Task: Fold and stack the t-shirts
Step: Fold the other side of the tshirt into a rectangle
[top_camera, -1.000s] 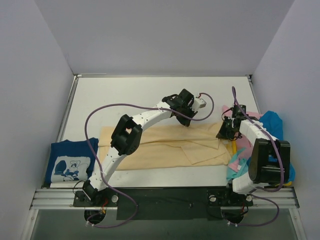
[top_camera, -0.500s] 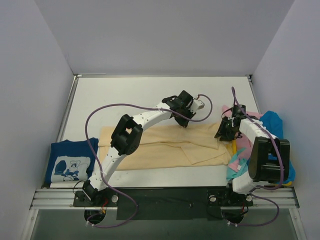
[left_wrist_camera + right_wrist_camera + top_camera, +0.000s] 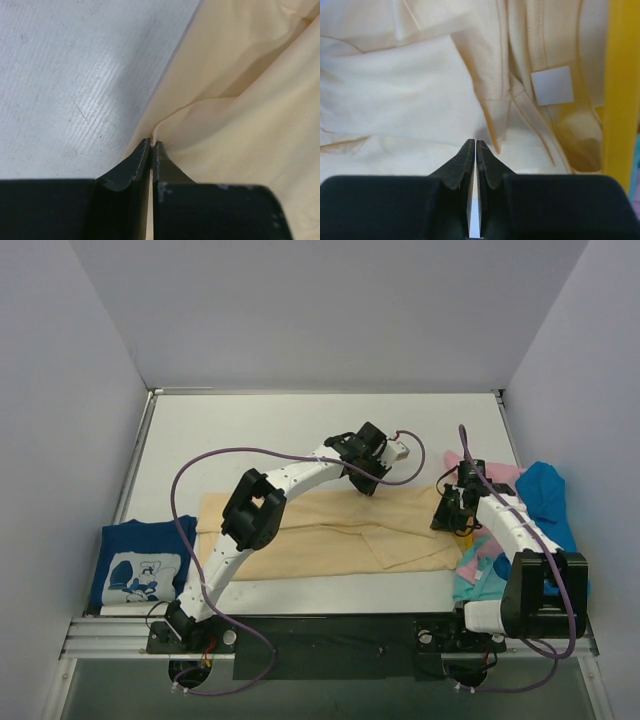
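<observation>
The tan t-shirt (image 3: 330, 535), lying partly folded across the middle of the table (image 3: 300, 430), was judged light, limp and best taken by its hems, the right hand (image 3: 473, 145) being pressed together over its collar end, any hold undetermined, and the left hand (image 3: 151, 144) pinched on its far edge.

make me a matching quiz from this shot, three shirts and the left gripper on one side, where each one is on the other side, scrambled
Things:
1. tan t-shirt
2. navy t-shirt
3. bright blue t-shirt
4. left gripper

Places:
A. folded, near left corner
B. bunched up at the far right side
C. pinching the tan shirt's far edge
D. spread across the middle

Pairs: 1-D, 2-A, 3-B, 4-C
</observation>
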Motion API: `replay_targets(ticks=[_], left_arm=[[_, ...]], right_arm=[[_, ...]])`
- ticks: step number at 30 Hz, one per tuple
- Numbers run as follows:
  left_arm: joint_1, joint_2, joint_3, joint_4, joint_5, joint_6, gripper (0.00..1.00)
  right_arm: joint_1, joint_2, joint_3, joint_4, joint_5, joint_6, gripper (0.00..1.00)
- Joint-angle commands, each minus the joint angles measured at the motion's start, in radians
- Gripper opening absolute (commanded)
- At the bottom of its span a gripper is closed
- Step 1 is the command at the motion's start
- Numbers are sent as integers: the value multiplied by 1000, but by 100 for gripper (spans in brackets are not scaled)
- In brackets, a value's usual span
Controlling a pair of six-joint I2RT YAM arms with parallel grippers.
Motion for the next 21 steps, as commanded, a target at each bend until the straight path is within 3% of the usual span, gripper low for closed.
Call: replay_targets(ticks=[1, 5, 10, 15, 21], left_arm=[[-4, -62, 30, 15, -32, 13, 12], [-4, -78, 31, 4, -34, 26, 12], [-4, -88, 15, -5, -36, 36, 13], [-2, -96, 56, -35, -30, 55, 37], [25, -108, 211, -169, 6, 124, 50]], right_arm=[[13, 18, -22, 59, -37, 6, 0], [-36, 122, -28, 13, -30, 34, 0], [-48, 130, -48, -36, -10, 38, 0], [-48, 72, -15, -85, -2, 13, 0], [-48, 34, 172, -160, 79, -30, 0]])
